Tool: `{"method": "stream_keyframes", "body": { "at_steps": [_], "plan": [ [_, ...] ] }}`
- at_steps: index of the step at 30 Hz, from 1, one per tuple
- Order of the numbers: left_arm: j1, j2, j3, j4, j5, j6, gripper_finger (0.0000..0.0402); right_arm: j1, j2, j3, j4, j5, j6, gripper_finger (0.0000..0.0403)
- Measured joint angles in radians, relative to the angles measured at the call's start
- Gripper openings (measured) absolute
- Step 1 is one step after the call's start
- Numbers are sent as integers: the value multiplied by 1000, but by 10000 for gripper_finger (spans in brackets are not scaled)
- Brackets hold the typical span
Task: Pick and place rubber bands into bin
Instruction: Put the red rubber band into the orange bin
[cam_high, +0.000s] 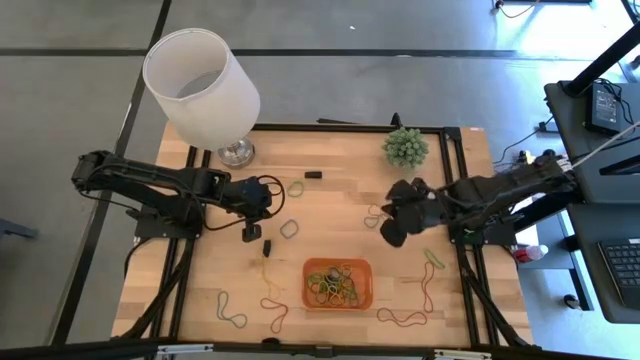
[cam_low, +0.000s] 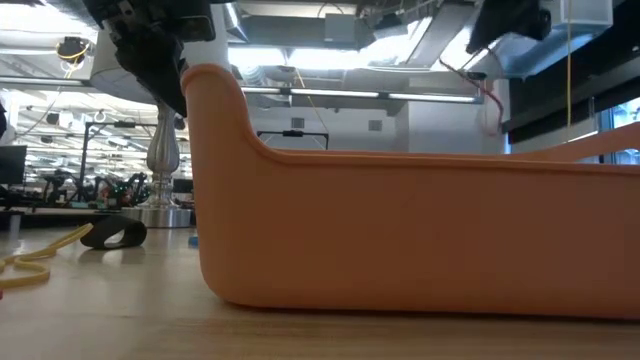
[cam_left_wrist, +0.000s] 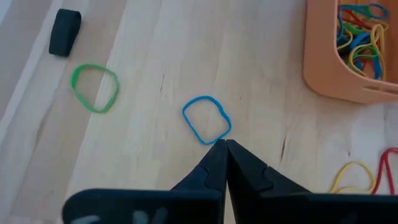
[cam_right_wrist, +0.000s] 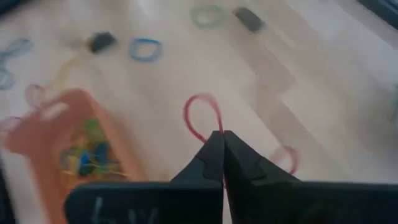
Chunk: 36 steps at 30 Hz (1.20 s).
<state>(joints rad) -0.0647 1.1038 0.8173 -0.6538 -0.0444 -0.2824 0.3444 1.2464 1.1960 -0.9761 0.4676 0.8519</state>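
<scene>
The orange bin (cam_high: 338, 283) sits near the table's front edge with several coloured rubber bands (cam_high: 332, 284) in it. It fills the low view as an orange wall (cam_low: 400, 230). My left gripper (cam_left_wrist: 224, 144) is shut and hovers over the table left of the bin (cam_high: 250, 230), just short of a blue rubber band (cam_left_wrist: 206, 119) lying flat. A green band (cam_left_wrist: 94, 87) lies beyond it. My right gripper (cam_right_wrist: 219, 135) is shut on a red rubber band (cam_right_wrist: 202, 115), above the table right of the bin (cam_high: 393, 232). My right gripper pinches the red rubber band near its middle (cam_right_wrist: 210, 132) between its two fingertips. The fingers slant downward. One loop of it stands out past the fingertips and another part sticks out to their right, sharp against the blurred table below.
A white lampshade (cam_high: 200, 85) on a metal foot stands at the far left and a small green plant (cam_high: 405, 147) at the far right. Black pieces (cam_high: 313, 175) (cam_left_wrist: 64, 31) and loose bands (cam_high: 275, 310) (cam_high: 405, 318) (cam_high: 232, 310) lie scattered on the wooden table (cam_high: 330, 215).
</scene>
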Motion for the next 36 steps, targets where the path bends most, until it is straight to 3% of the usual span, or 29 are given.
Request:
{"method": "stream_keyframes", "body": {
  "at_steps": [7, 15, 24, 31, 36],
  "plan": [
    [0, 0, 0, 0, 0, 49, 4, 113, 164, 104, 146, 14, 44, 0],
    [0, 0, 0, -3, 0, 71, 1, 175, 512, 428, 150, 46, 90, 0],
    [0, 0, 0, -2, 1, 104, 2, 191, 806, 764, -74, -7, 273, 0],
    [0, 0, 0, -1, 11, 113, 5, 191, 902, 771, -250, -183, 488, 0],
    [0, 0, 0, -1, 11, 113, 2, 190, 963, 762, -272, -274, 508, 0]
  ]
}}
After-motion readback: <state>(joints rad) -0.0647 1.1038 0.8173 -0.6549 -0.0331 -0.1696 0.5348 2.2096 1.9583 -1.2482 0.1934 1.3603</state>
